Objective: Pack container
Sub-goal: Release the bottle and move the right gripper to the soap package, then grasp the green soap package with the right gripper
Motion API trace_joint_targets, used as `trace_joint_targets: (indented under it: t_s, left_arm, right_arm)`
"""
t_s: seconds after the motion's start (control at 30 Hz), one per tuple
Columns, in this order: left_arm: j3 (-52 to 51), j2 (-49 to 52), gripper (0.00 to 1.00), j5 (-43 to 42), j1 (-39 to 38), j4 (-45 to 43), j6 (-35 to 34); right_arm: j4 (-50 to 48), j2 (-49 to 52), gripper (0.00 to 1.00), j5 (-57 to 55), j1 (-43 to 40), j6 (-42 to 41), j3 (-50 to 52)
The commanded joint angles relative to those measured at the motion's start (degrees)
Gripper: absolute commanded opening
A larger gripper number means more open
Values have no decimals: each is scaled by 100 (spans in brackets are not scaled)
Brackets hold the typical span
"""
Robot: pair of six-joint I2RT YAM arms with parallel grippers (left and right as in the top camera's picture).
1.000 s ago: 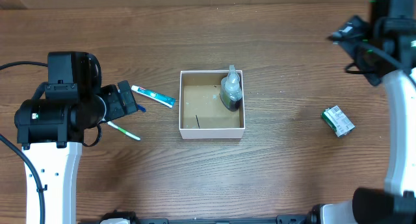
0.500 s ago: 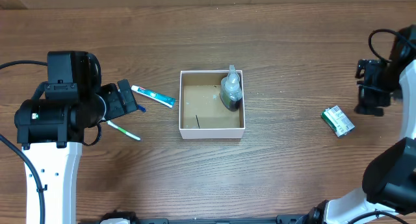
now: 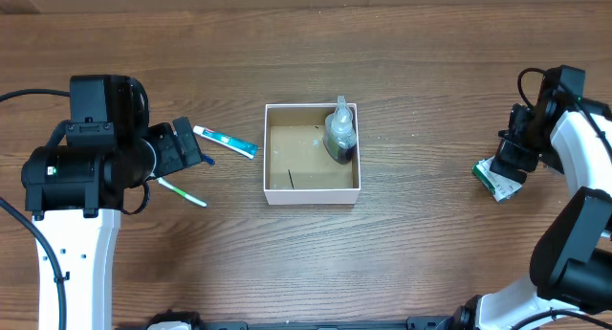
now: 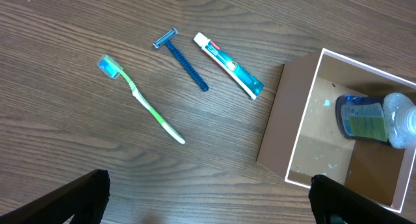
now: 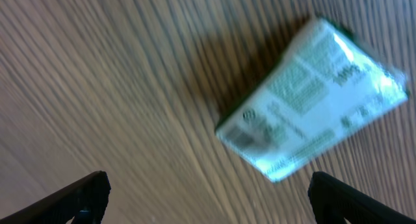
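The container (image 3: 312, 202), a white-walled box with a brown bottom, sits mid-table and holds a clear mouthwash bottle (image 3: 339, 134) along its right wall. A toothpaste tube (image 3: 226, 142), a green toothbrush (image 3: 182, 192) and a blue razor (image 3: 206, 160) lie to its left. My left gripper (image 3: 182, 148) hangs open and empty above them. In the left wrist view I see the toothbrush (image 4: 140, 100), razor (image 4: 182, 60), toothpaste (image 4: 227, 65) and container (image 4: 276, 139). My right gripper (image 3: 507, 158) is open over a green-and-white packet (image 3: 497, 179), which is blurred in the right wrist view (image 5: 312, 100).
The wood table runs on all sides of the box. The packet lies alone at the right, about a box-width from the container. The bottle (image 4: 374, 120) fills the container's right part and the brown bottom (image 3: 301, 158) beside it is bare.
My right arm has swung from the back right corner down and forward to the packet. The left arm and all objects have stayed still.
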State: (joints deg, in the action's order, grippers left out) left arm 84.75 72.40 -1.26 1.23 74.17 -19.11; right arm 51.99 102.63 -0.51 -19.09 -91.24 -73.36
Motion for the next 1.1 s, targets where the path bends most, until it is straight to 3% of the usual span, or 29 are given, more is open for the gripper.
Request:
trace_joint_targets:
  t_s: [0.0,0.4,0.7,0.9,1.07]
  left_arm:
    - [129,24,100,61,24,-7,90]
    - [129,24,100,61,24,-9,92]
    - [129,24,100,61,24,-9,92]
    - [129,24,100,63,24,-9,92]
    - [129,24,100,61,24,-26,92]
  right_arm:
    - [-173,-28,100,-605,9,-72,168]
    - [-1169,-26,100,-828,9,-72,949]
    - [-1237,-26,100,-807,13,-9,1117]
    - [-1679,-107,93,-890,11,1027,885]
    - [-1091,-498,100,-1021,24,1497,295]
